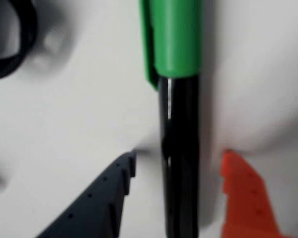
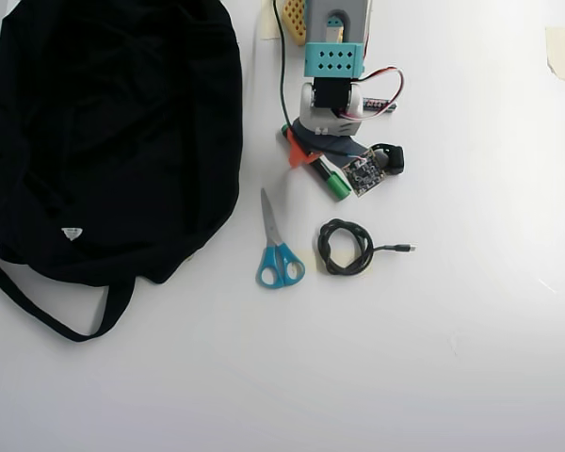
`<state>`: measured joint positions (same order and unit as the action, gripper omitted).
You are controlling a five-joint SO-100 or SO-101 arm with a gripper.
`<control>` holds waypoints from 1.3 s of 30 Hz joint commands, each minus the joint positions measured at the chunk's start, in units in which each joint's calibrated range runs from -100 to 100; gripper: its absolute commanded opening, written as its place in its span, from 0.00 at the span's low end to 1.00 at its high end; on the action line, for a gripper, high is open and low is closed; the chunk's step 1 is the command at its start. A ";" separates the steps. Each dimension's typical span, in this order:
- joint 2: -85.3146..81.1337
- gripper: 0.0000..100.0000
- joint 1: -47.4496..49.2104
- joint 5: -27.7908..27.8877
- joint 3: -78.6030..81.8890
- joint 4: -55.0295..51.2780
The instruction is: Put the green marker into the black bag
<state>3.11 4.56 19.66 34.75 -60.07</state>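
Note:
The green marker (image 1: 181, 148) lies on the white table, its black barrel running up to a bright green cap. My gripper (image 1: 180, 154) is open and straddles the barrel, with the dark finger (image 1: 109, 193) on its left and the orange finger (image 1: 243, 193) on its right. Both fingers stand a little apart from the barrel. In the overhead view the marker (image 2: 335, 184) lies slanted under the gripper (image 2: 309, 156), cap toward the lower right. The black bag (image 2: 104, 132) fills the left side of the table, well apart from the marker.
Blue-handled scissors (image 2: 278, 250) lie just below the marker, and a coiled black cable (image 2: 347, 247) lies to their right. Another black loop (image 1: 12, 44) shows at the upper left of the wrist view. The arm's base (image 2: 334, 38) stands at the top.

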 commanded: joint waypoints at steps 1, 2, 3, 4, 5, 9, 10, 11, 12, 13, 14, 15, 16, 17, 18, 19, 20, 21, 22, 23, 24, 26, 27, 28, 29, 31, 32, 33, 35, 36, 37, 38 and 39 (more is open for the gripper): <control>0.21 0.15 -0.22 -0.20 -0.70 -0.40; 0.12 0.12 -0.22 -0.20 -0.70 -0.40; 0.12 0.10 -0.22 -0.20 -0.70 -0.40; 0.12 0.08 -0.22 -0.20 -0.70 -0.40; 0.12 0.06 -0.22 -0.20 -0.79 -0.40; 0.04 0.02 -0.29 -0.15 -0.97 -0.31; 0.04 0.02 -0.29 -0.15 -1.06 -0.31; -0.04 0.02 -0.29 -0.15 -1.06 -0.31; -0.21 0.02 -0.29 -0.15 -1.06 -0.31; -0.46 0.02 -0.29 -0.15 -1.06 -0.31; -0.87 0.02 -0.29 -0.15 -1.06 -0.31; -1.04 0.02 -0.29 -0.15 -1.06 -0.31; -1.12 0.02 -0.29 -0.15 -1.15 -0.31; -1.12 0.02 -0.29 -0.15 -1.42 -0.31; -1.12 0.02 -0.29 -0.15 -1.86 -0.48; -1.12 0.02 -0.29 -0.15 -2.22 -0.57; -1.12 0.02 -0.29 -0.15 -2.67 -0.57; -1.12 0.02 -0.29 -0.15 -3.12 -0.65; -1.12 0.02 -0.29 -0.15 -3.57 -0.65; -1.12 0.02 -0.29 -0.15 -3.93 -0.65; -1.12 0.02 -0.29 -0.15 -4.38 -0.74; -1.12 0.02 -0.29 -0.20 -5.19 -0.91; -1.20 0.02 -0.29 -0.20 -5.64 -1.52; -1.20 0.02 -0.22 -0.20 -6.45 -2.64; -1.20 0.02 -0.14 -0.20 -7.43 -4.01; -1.20 0.02 0.08 -0.20 -10.04 -7.37; -1.20 0.02 0.08 -0.15 -11.57 -9.27; -1.20 0.02 0.16 -0.15 -13.01 -11.08; -1.20 0.02 0.16 -0.15 -15.43 -14.18; -1.29 0.02 0.08 -0.10 -16.42 -15.21; -1.29 0.02 0.01 -0.10 -17.14 -16.07; -1.29 0.02 -0.07 -0.10 -17.95 -16.59; -1.37 0.02 -0.14 -0.10 -18.85 -16.85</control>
<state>3.36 4.56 19.56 20.75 -74.92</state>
